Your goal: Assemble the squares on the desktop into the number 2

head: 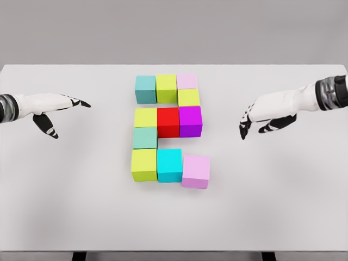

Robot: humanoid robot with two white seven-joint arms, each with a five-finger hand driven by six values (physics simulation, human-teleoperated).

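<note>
**Last pink cube sits slightly out of line**

You have eleven small cubes forming a near-complete 2 on the white tabletop (65,206), midway between your two robot hands. The left robot hand (51,109) hovers well to the left of the figure, fingers loosely spread and holding nothing. The right robot hand (266,115) hovers well to the right, fingers relaxed and drooping, also empty.

The one piece that needs you is the pink cube (196,171), below and to the left of the right robot hand. It touches the cyan cube (169,165) but sits a little lower than the bottom row and looks slightly turned.

Judge these cubes as rigid, light blocks with flat matte faces and crisp edges; nothing here looks fragile or soft. Smooth sides may slide under a loose pinch, so take the pink cube across its two free faces, front and back, or simply push on its near face. Its neighbours, such as the cyan cube, stand tightly packed and would likely shift if bumped.
</note>
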